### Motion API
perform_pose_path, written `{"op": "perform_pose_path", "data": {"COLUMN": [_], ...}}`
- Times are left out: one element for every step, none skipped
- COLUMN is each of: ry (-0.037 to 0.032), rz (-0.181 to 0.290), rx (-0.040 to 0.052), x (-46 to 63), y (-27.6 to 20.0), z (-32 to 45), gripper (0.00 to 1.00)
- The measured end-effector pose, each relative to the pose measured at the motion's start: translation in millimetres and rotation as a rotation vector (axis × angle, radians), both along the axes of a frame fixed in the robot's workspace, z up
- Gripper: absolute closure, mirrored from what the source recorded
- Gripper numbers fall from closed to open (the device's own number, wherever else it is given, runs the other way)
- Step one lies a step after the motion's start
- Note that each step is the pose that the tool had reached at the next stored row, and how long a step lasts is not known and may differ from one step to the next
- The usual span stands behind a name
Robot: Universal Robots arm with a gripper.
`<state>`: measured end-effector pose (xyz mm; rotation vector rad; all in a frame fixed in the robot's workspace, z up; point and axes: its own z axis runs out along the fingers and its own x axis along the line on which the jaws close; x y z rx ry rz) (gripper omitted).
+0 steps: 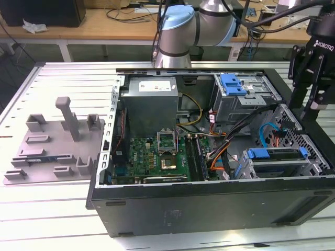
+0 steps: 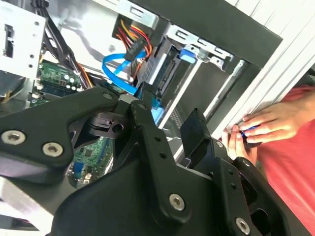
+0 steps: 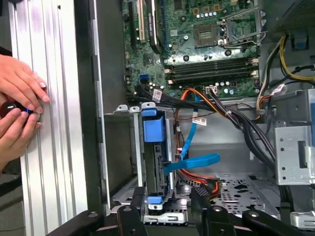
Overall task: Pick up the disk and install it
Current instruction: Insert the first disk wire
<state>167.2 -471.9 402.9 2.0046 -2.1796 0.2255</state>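
Spread claw (image 3: 167,209) over caged disk (image 3: 153,130), blue cable (image 3: 194,162) just beside

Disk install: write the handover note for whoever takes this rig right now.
The gripper is open and empty, above the drive cage.
The disk sits in that cage in its blue carrier.
Done: the disk is in its bay.
Left: cannot tell whether it is fully seated or cabled.
A person's hands rest on the table.
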Motion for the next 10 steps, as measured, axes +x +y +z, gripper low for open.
{"op": "perform_pose_path", "data": {"ry": [0.0000, 0.0000, 0.0004, 0.0017, 0.0042, 0.0094, 0.0094, 0.0094, 0.0095, 0.0095], "rz": [-0.002, -0.004, -0.005, -0.006, -0.007, -0.007, -0.008, -0.010, -0.011, -0.013], "rx": [-0.0006, -0.0030, -0.0096, -0.0192, -0.0302, -0.0455, -0.0463, -0.0464, -0.0463, -0.0462], "x": [2.2, 3.2, 4.3, 5.0, 5.7, 7.0, 8.2, 9.0, 10.1, 10.8], "y": [1.8, 2.3, 3.0, 3.4, 3.8, 5.4, 7.7, 9.3, 11.3, 12.8], "z": [-1.2, -1.9, -2.5, -2.7, -2.9, -3.3, -3.4, -3.6, -4.0, -4.4], "gripper": [0.49, 0.49, 0.49, 0.49, 0.49, 0.49, 0.49, 0.49, 0.49, 0.49]}}
